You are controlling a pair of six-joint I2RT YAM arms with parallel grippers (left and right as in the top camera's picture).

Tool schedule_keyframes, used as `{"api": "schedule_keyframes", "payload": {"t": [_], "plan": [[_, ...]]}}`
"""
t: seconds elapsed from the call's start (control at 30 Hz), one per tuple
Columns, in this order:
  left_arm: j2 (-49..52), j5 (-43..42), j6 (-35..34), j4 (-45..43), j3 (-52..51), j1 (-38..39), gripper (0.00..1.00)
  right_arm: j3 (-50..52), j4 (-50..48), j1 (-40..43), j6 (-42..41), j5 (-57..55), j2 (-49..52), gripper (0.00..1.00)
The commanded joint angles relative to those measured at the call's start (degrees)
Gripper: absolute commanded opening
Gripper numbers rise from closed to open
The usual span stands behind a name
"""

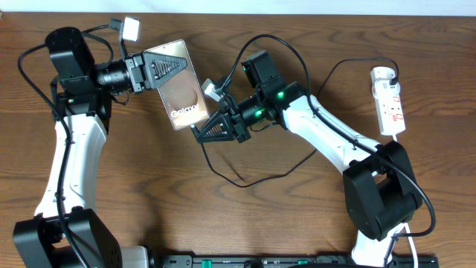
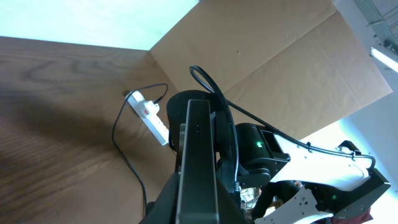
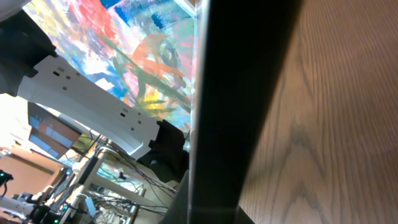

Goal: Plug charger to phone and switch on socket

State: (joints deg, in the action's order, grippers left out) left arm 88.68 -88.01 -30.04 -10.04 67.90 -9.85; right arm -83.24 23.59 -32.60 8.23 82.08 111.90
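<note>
Aligning the charger tip squarely with the port before pushing is the likely key. Left tool clamps the phone tilted above the worktop; right tool, closed, reaches across to the phone's lower edge, its hold on the tip unseen. The socket lies far right on the worktop.

Dark phone edge close-up, wooden table behind

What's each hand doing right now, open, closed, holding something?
Left hand: closed on the phone.
Right hand: closed, apparently on the tip of the charger at the phone's lower edge.
</note>
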Motion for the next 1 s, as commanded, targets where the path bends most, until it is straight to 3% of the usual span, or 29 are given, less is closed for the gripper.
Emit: {"api": "schedule_keyframes", "payload": {"t": [0.0,0.73,0.97], "plan": [[-0.3,-1.2,-0.7,-0.8,0.6,0.2,0.07,-0.5,0.2,0.7,1.3,0.6,-0.9,0.01],[-0.3,-1.7,-0.2,-0.8,0.6,0.7,0.07,-0.5,-1.3,0.7,1.0,1.1,-0.9,0.01],[-0.3,-2.0,1.5,-0.7,0.6,0.7,0.07,-0.5,-5.9,0.9,-3.0,2.4,-0.9,0.01]]}}
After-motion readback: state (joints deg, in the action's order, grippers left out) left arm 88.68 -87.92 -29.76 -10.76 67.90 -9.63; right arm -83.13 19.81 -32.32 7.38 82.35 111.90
